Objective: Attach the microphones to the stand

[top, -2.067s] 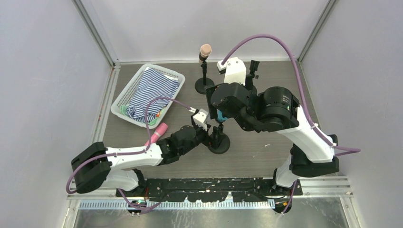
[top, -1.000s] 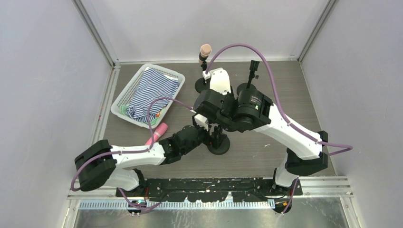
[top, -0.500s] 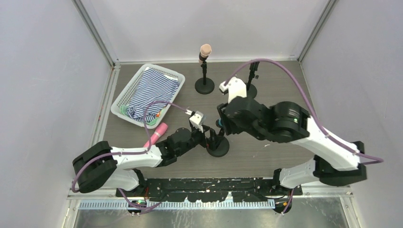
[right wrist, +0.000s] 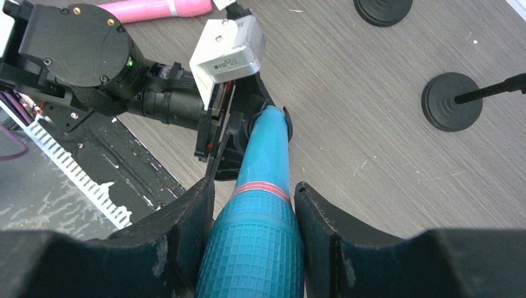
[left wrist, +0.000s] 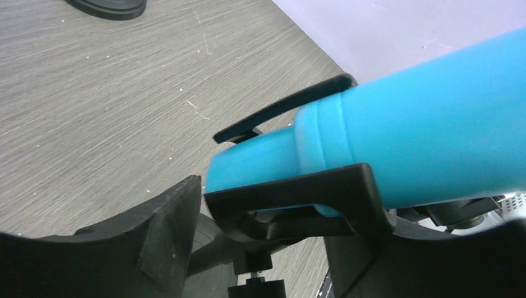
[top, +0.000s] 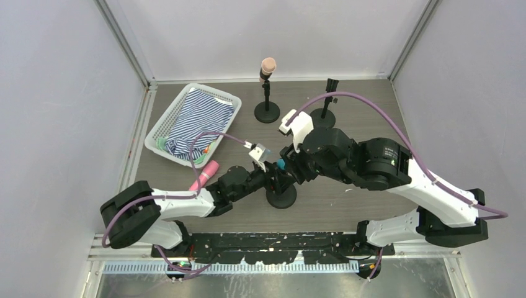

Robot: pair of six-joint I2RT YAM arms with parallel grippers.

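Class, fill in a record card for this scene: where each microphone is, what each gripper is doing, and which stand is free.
blue microphone: handle end in the clip of the near stand, head held by the right gripper
right gripper: jaws shut on the blue microphone
left gripper: jaws either side of that clip; grip unclear
peach microphone: upright in the far left stand
pink microphone: lying flat beside the basket
free stand: far right, holds nothing
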